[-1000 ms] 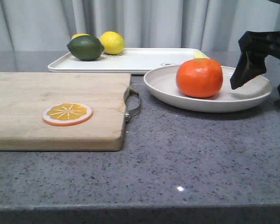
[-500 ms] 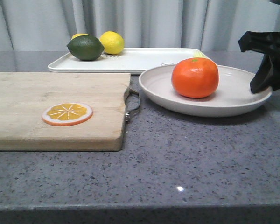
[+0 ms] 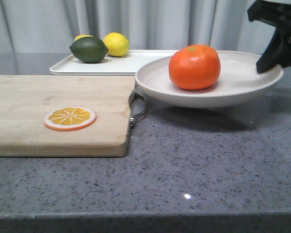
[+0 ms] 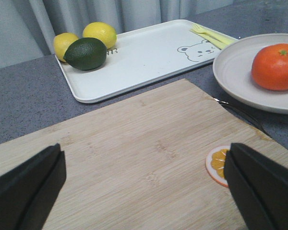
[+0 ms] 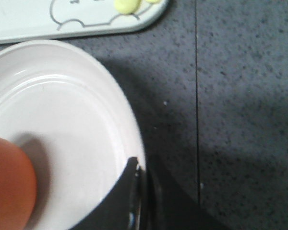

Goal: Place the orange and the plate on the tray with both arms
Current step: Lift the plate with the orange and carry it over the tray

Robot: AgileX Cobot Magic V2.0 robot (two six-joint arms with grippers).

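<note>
Off-white and matte, the wide shallow round plate [image 3: 233, 85] hangs clear of the grey speckled stone tabletop [image 3: 194, 160], casting a shadow on it, with the glossy orange-red whole orange [image 3: 194, 67] sitting inside it left of centre. The black right gripper [image 3: 274, 60] pinches the plate's right rim; in the right wrist view its fingers [image 5: 133, 191] are closed tight over the rim's edge, one above and one below. The plate overlaps the near right corner of the large flat rectangular white tray [image 3: 131, 62] in the front view, but it is short of the tray, not above it.

No readable writing appears anywhere; the only print is partly hidden lettering at the tray's far left and a line-drawn bear face [image 4: 191, 51] on the tray near its right end, beside pale yellow plastic forks [image 4: 212, 34]. At the tray's far left corner lie a dark green avocado [image 3: 88, 49] and two yellow lemons [image 3: 116, 43].

The black left gripper [image 4: 144, 187] is spread wide, holding nothing, above the pale wooden cutting board [image 3: 58, 109] at the tabletop's left edge. A flat orange slice with a white rim [image 3: 70, 118] lies on the board.
</note>
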